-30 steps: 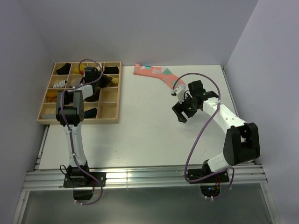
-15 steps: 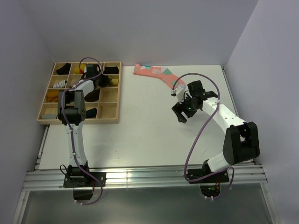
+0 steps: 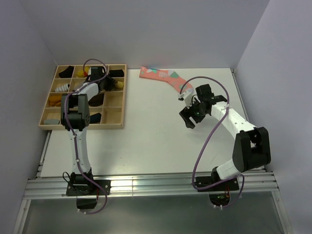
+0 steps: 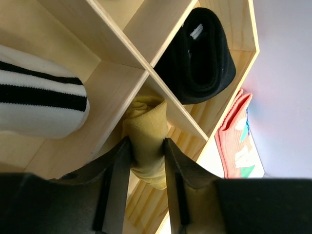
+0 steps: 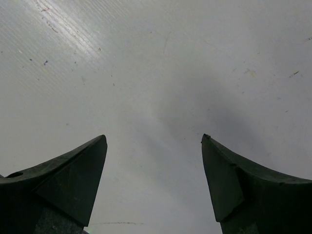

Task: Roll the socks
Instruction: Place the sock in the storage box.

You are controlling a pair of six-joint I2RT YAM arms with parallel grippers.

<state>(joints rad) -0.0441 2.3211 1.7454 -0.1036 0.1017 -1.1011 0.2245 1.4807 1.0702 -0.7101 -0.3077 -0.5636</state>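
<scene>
My left gripper [image 4: 146,142] is opening around a mustard-tan sock [image 4: 145,117], which hangs bunched between the fingers over a compartment of the wooden tray [image 4: 122,39]. In the top view the left gripper [image 3: 106,84] is over the tray's back right part, with the tan sock [image 3: 117,84] at its tip. A rolled black sock [image 4: 202,53] lies in the neighbouring compartment; I see no white stripes on it. My right gripper [image 3: 187,117] is open and empty, low over the bare table [image 5: 156,73] at the right.
The tray [image 3: 113,114] holds several rolled socks, among them a white one with black stripes [image 4: 39,102]. A long pink sock with teal and white patches [image 3: 163,77] lies flat at the back of the table, right of the tray.
My left gripper has shifted slightly toward the back of the tray with the tan sock. The right arm has hardly moved.
</scene>
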